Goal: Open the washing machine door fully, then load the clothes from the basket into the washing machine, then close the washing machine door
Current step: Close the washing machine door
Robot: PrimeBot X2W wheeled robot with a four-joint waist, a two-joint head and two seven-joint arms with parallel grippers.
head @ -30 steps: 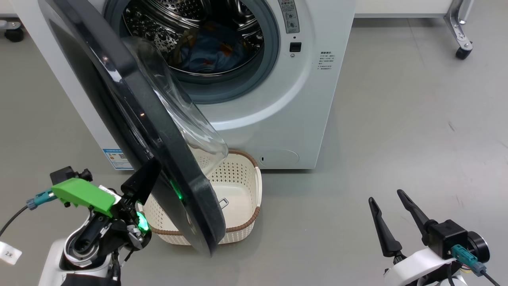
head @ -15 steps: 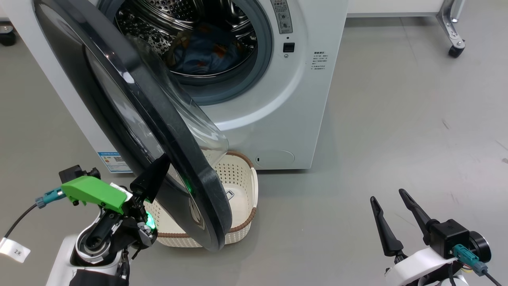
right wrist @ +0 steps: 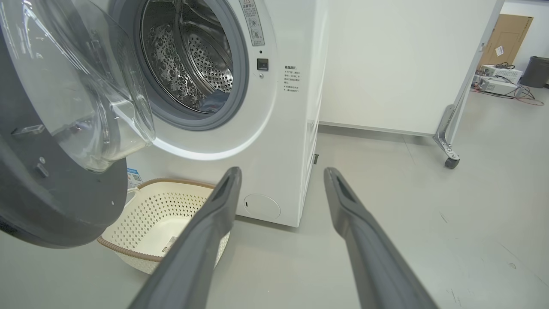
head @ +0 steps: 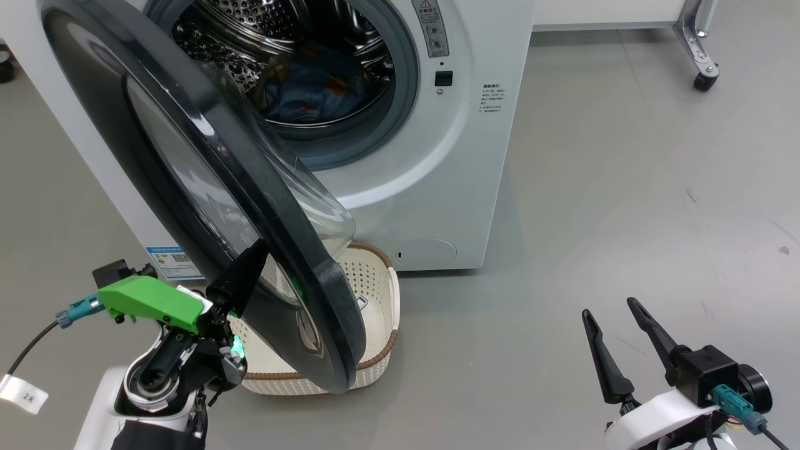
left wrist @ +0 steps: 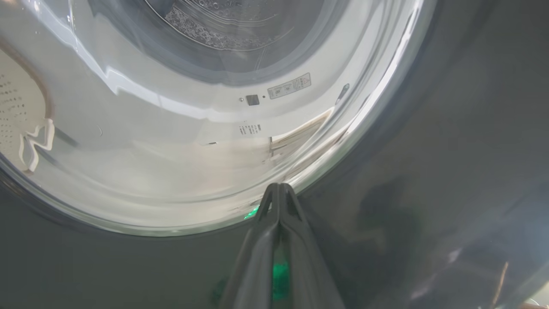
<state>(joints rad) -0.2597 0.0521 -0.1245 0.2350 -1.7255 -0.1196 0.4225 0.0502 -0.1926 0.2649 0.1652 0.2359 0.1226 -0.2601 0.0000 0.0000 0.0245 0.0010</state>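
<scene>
The washing machine [head: 437, 175] stands with its drum showing, and the light blue clothes [head: 312, 87] lie inside it. The washing machine door [head: 312, 294] hangs partly open, black rim and glass bowl angled across the opening. My left gripper [head: 259, 247] is shut, its tips against the door's outer face at the edge of the glass [left wrist: 279, 185]. The basket [head: 375, 294] sits on the floor under the door; the part of its bottom in view holds just a label sticker. My right gripper [head: 608, 307] hovers open at lower right, holding nothing.
Grey floor spreads to the right of the machine. A metal frame leg on a caster [head: 703, 81] stands at the back right beside a white panel. In the right wrist view a cardboard box [right wrist: 506, 38] and a dark bin [right wrist: 536, 71] stand far off.
The door has swung a little toward the machine's opening with my shut left gripper against its outer face. The head view has shifted as well. The right gripper has kept still.
</scene>
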